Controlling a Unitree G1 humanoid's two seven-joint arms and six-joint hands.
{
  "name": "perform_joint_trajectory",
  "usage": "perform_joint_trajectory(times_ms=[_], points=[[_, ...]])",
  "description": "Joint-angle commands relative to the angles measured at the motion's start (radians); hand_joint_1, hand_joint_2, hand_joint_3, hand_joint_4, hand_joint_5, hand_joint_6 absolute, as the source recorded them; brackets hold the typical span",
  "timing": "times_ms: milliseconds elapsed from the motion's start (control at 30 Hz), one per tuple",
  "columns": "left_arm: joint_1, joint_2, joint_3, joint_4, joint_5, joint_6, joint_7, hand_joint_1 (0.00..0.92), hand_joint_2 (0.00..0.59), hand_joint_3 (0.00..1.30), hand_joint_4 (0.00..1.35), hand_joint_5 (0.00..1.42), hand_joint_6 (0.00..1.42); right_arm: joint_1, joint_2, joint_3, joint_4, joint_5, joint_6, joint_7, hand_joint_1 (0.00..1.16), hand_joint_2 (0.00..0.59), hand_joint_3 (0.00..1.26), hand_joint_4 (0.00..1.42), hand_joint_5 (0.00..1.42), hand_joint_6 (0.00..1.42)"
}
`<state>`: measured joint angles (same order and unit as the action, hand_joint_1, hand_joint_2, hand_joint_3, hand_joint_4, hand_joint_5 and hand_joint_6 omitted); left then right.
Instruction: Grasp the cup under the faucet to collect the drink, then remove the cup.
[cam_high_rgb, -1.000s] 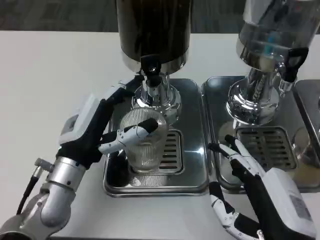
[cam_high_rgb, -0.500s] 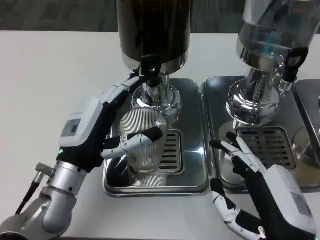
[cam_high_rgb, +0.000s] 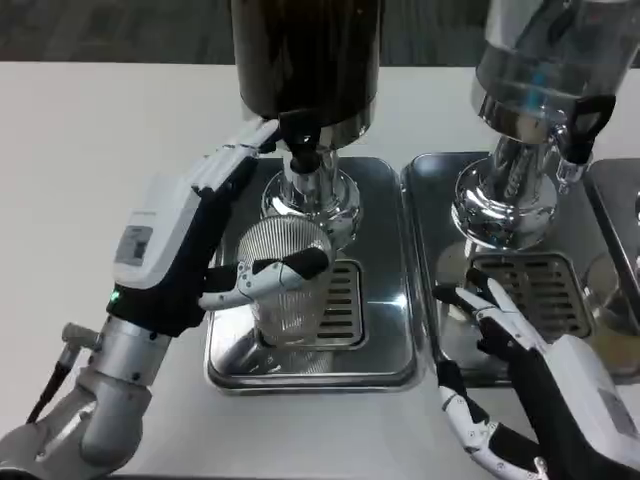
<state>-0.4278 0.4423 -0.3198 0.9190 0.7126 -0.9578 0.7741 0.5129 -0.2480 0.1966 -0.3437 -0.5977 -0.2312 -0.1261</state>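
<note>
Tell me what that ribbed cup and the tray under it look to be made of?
The cup looks like clear glass or hard plastic: you can see through its ribbed wall, though which one I cannot tell. The tray seems polished stainless steel, mirror-bright and reflecting the dispenser above. The left hand is beside the cup.

Dark dispenser (cam_high_rgb: 305, 60) top cut by upper edge. Right hand (cam_high_rgb: 545, 400) cut at bottom-right corner. Left hand (cam_high_rgb: 190, 250) covers left side of cup (cam_high_rgb: 285, 280).
</note>
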Motion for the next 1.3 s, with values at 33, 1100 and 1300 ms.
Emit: perform_joint_trajectory(times_ms=[33, 1100, 1300], points=[[0.048, 0.045, 0.044, -0.075, -0.036, -0.032, -0.020, 0.051, 0.077, 0.18, 0.12, 0.25, 0.32, -0.011, -0.004, -0.001, 0.021, 0.016, -0.020, 0.002, 0.62, 0.508, 0.19, 0.01, 0.08, 0.30], [-0.065, 0.056, 0.364, -0.192, -1.276, 0.244, -1.530, 0.000, 0.088, 0.46, 0.38, 0.36, 0.35, -0.061, 0.081, 0.063, 0.096, -0.012, -0.001, -0.048, 0.62, 0.526, 0.22, 0.06, 0.10, 0.30], [-0.126, 0.049, 0.446, -0.184, -1.306, 0.449, -1.710, 0.000, 0.076, 0.46, 0.39, 0.36, 0.35, -0.068, 0.095, 0.071, 0.115, -0.008, -0.006, -0.064, 0.62, 0.526, 0.22, 0.06, 0.10, 0.30]])
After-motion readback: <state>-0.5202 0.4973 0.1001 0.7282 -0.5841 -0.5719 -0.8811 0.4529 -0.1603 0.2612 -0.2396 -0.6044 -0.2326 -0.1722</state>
